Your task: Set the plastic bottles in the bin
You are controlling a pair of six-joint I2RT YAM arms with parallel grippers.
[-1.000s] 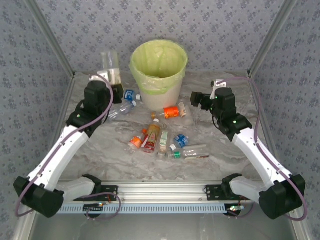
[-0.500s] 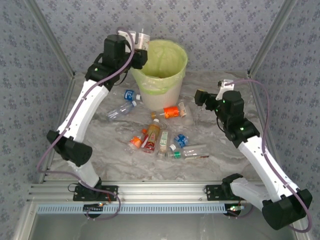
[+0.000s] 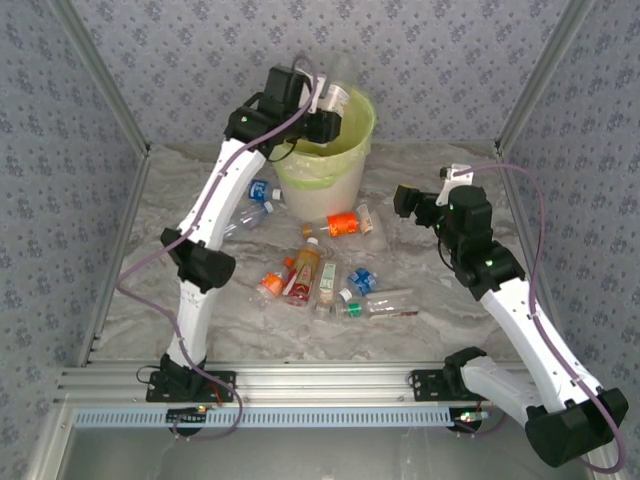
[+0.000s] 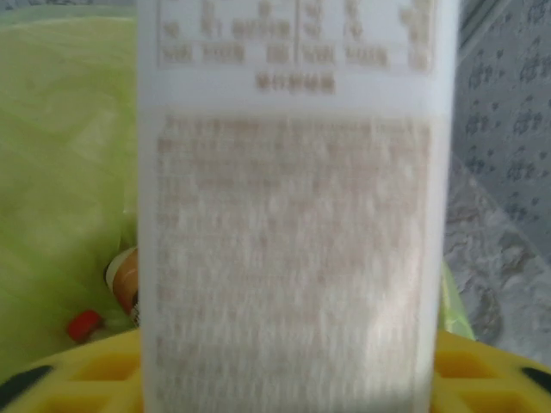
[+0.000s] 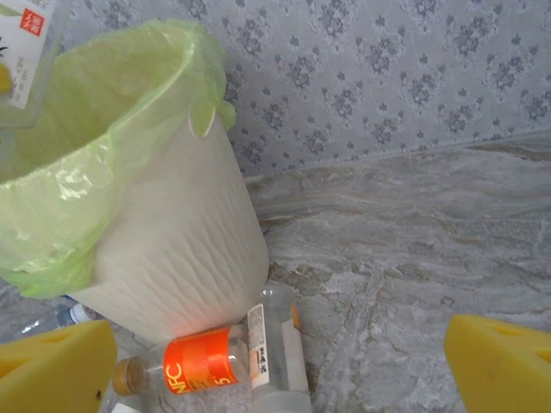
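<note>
Our left gripper (image 3: 330,104) hangs above the bin (image 3: 322,192) with a white-labelled bottle (image 4: 293,215) between its fingers, but we cannot tell whether the jaws clamp it or stand loose. The bottle sits well inside the rim, so we judge a drop should fall into the bin. Our right gripper (image 3: 404,199) stands wide open and empty.

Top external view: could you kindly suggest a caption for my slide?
Left claw poised with a bottle over the lined bin; right claw hangs open near loose bottles.
</note>
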